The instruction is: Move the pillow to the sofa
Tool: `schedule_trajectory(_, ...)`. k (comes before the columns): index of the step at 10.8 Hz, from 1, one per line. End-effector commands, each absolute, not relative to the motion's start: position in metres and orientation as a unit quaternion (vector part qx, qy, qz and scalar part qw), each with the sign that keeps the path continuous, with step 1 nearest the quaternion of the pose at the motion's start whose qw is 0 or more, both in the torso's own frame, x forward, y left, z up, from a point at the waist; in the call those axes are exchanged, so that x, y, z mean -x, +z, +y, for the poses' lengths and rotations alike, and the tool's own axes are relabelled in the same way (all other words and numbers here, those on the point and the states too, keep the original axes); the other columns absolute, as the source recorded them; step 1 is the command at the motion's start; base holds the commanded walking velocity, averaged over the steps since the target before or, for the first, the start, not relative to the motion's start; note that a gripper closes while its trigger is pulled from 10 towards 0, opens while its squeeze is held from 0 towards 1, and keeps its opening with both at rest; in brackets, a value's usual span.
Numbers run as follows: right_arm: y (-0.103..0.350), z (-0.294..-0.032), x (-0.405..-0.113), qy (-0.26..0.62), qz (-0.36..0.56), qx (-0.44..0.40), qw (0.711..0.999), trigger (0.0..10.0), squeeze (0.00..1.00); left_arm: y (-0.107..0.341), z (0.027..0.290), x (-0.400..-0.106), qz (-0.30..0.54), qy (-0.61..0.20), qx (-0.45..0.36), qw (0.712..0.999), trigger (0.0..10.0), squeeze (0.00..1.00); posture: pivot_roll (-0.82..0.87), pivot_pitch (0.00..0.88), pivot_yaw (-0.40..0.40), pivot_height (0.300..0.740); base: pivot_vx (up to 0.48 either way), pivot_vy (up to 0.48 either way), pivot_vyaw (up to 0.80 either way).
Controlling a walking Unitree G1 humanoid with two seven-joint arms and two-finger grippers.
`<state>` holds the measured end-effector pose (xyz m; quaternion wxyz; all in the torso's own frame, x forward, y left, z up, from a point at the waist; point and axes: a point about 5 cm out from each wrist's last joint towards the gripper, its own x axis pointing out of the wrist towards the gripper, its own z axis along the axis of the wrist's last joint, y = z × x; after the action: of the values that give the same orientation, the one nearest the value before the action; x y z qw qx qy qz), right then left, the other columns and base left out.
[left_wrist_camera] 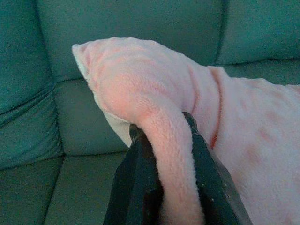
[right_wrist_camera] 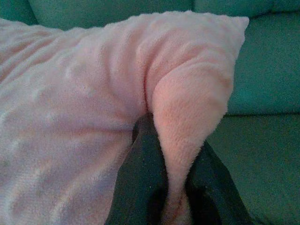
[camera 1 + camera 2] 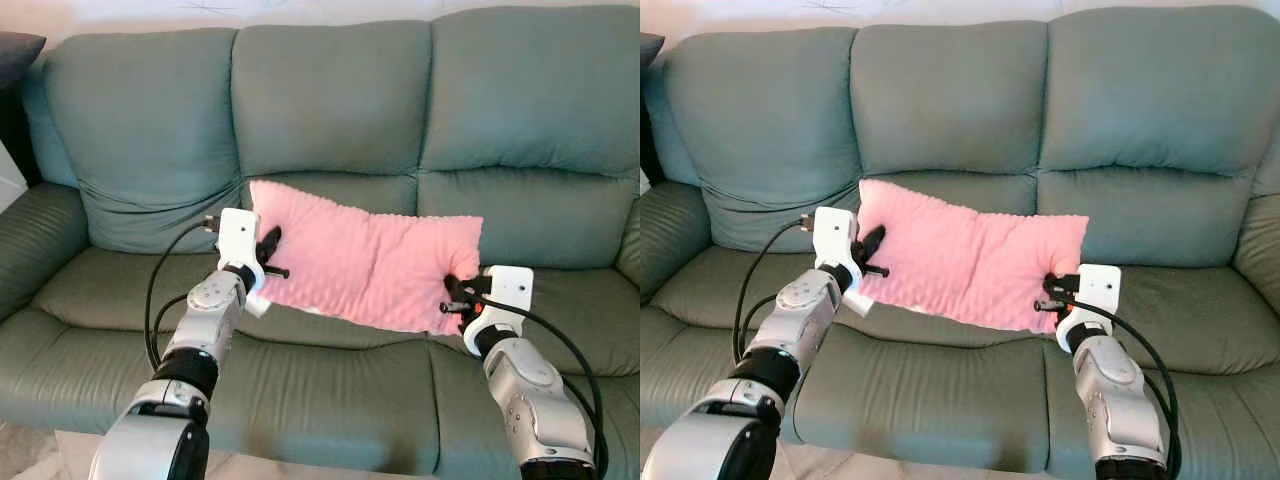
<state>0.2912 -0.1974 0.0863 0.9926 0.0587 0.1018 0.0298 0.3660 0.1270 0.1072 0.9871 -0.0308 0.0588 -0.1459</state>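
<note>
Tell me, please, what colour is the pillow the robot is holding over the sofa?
The pillow is pink with a faint dotted texture, clearest in the left eye view.

Both head views are evenly and softly lit, sharp, with no glare and only faint shadows in the seams of the sofa (image 3: 330,110). Both wrist views are dimmer with a blue-green cast, and the black fingers (image 1: 140,187) at close range look soft and slightly blurred.
</note>
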Motion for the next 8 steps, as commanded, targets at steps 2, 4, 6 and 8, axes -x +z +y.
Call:
schedule_trajectory(2,0.090,-0.198,-0.295,0.033,0.089,-0.070,0.993,10.0,0.00,0.116,0.135,-0.372,0.038,-0.125,0.038,0.991,10.0,0.00,-0.23,0.072,0.091,0.740,0.000,0.000,0.00)
schedule_trajectory(4,0.094,-0.190,-0.295,0.053,0.081,-0.061,0.993,10.0,0.00,0.119,0.134,-0.375,0.035,-0.120,0.065,0.990,10.0,0.00,-0.23,0.079,0.078,0.740,0.000,0.000,0.00)
schedule_trajectory(6,0.092,-0.186,-0.294,0.060,0.083,-0.055,0.993,10.0,0.00,0.119,0.138,-0.376,0.042,-0.110,0.077,0.990,10.0,0.00,-0.22,0.078,0.075,0.740,0.000,0.000,0.00)
schedule_trajectory(8,0.095,-0.180,-0.295,0.068,0.079,-0.044,0.994,10.0,0.00,0.118,0.142,-0.376,0.041,-0.109,0.076,0.990,10.0,0.00,-0.23,0.070,0.069,0.740,0.000,0.000,0.00)
